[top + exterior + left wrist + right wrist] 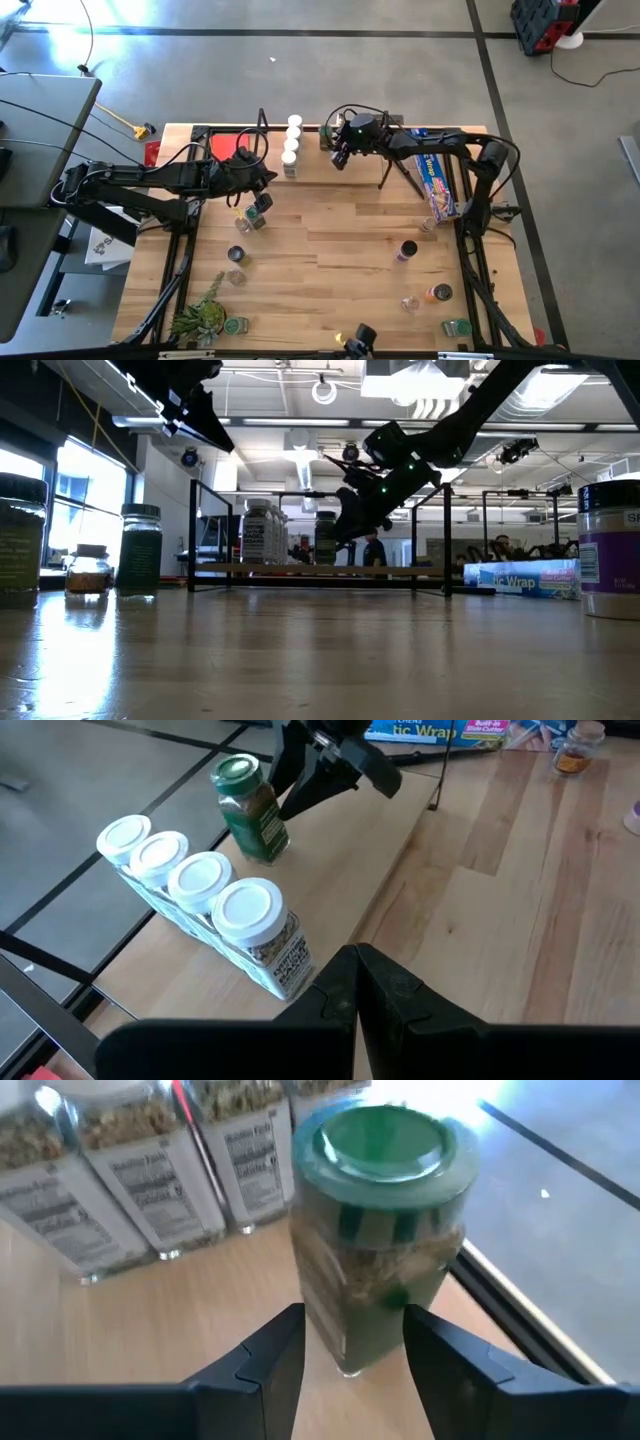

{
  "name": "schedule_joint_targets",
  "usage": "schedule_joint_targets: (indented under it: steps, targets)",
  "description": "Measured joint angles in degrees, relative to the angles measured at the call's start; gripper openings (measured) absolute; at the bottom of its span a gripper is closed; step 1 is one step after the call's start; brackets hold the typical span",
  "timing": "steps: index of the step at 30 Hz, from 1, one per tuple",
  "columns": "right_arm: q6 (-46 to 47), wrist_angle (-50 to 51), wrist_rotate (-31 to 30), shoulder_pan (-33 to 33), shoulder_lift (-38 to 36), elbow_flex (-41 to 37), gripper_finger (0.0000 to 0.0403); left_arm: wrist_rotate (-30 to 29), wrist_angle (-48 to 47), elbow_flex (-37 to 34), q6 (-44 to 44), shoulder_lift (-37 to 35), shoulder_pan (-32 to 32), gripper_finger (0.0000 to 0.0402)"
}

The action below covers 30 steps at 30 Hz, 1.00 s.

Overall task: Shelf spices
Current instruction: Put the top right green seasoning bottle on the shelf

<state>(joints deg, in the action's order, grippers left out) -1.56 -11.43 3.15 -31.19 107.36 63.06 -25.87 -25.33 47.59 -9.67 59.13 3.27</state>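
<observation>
Right wrist view, right gripper point(352, 1342) part open just short of green-lidded jar point(378, 1230) on shelf point(340, 870), left gripper point(357, 982) clenched, empty.

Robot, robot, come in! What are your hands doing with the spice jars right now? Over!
Right gripper part open just short of green-lidded spice jar on the shelf. Left gripper shut, empty, near four white-lidded jars. Nothing blocking.

looks like a robotics lab / workshop w/ open-plan space: bare grey concrete floor point(300, 80) w/ dark tape lines, exposed ceiling ducts point(300, 435) & strip lights, big windows point(85, 490), people point(375, 548) seated at desks in bkgd, a red-black equipment case point(545, 25), loose cables round the wooden test table point(330, 250).
</observation>
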Motion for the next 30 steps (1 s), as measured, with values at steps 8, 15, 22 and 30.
schedule_joint_targets:
  steps: [8, 15, 22, 30]
  targets:
    - [-1.0, 0.5, 0.4, -0.1, 2.6, 2.7, 0.0163, 0.4, 0.0, 0.0, -0.8, 0.0, 0.0, 0.0]
    - [1.6, 1.9, -0.4, 1.2, 2.4, 2.9, 0.0162, 0.4, 0.1, 0.0, -0.8, 0.0, 0.0, 0.0]
    - [-2.1, 2.2, -0.9, 4.1, 2.4, 2.9, 0.0162, 0.4, 0.4, 0.0, -0.8, 0.0, 0.0, 0.0]
    - [-0.2, 4.5, -0.7, 5.3, 1.7, 2.9, 0.0162, 0.4, 0.4, 0.0, -0.8, 0.0, 0.0, 0.0]
